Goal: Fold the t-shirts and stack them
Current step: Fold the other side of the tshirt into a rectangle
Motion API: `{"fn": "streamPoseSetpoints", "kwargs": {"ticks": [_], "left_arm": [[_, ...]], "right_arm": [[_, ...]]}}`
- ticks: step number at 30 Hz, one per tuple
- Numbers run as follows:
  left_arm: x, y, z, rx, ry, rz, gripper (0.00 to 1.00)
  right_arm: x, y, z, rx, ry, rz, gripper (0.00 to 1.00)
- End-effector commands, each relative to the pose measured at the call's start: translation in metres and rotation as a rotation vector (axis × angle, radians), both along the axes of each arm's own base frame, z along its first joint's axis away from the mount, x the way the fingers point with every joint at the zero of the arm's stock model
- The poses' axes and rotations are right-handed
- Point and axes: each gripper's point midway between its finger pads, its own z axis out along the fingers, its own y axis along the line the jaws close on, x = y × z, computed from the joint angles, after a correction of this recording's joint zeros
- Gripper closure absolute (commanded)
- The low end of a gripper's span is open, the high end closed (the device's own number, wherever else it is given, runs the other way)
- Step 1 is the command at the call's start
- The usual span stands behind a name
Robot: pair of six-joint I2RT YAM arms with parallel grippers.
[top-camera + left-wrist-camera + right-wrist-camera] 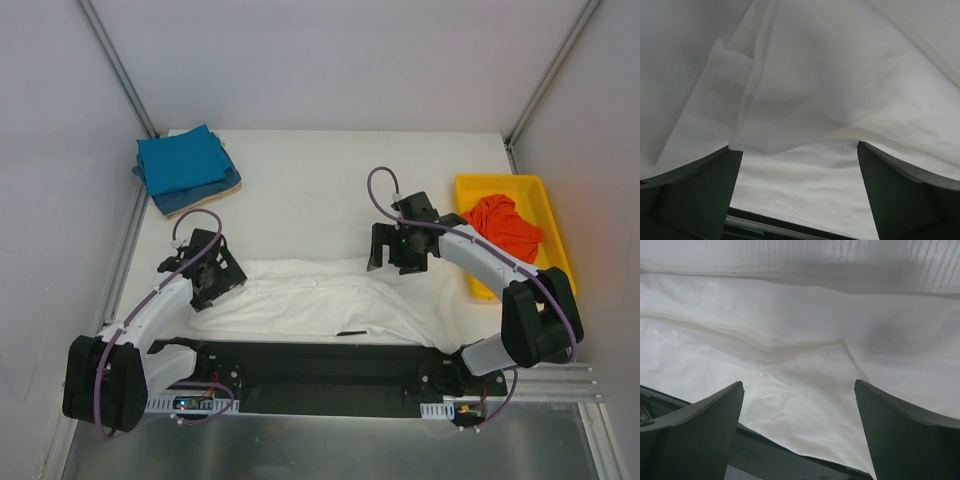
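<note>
A white t-shirt [330, 300] is seen spread and wrinkled across the lower centre of the surface [320, 180]. The left tool [797, 150] and the right tool [799, 385] are held wide above its cloth, with nothing gripped. Folded teal-blue t-shirts [183, 165] are stacked at the upper left. An orange-red t-shirt [503, 228] is bunched in the yellow tray [535, 192] at the right.

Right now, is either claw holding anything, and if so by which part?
Nothing is held. The left claw and the right claw both stand open over the white t-shirt.
</note>
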Motion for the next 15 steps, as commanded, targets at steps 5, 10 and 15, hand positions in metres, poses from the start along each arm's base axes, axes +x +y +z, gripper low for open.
{"fn": "streamPoseSetpoints", "kwargs": {"ticks": [5, 10, 15], "left_arm": [[0.017, -0.002, 0.033, -0.025, -0.081, 0.024, 0.01], [0.021, 0.004, 0.051, -0.01, -0.161, 0.056, 0.01], [0.022, 0.008, 0.067, -0.006, -0.231, 0.07, 0.01]], "right_arm": [[0.008, 0.001, 0.0, -0.01, -0.03, 0.038, 0.03], [0.009, 0.007, -0.006, 0.01, -0.012, 0.047, 0.03], [-0.003, 0.019, -0.018, 0.075, 0.047, 0.086, 0.03]]}}
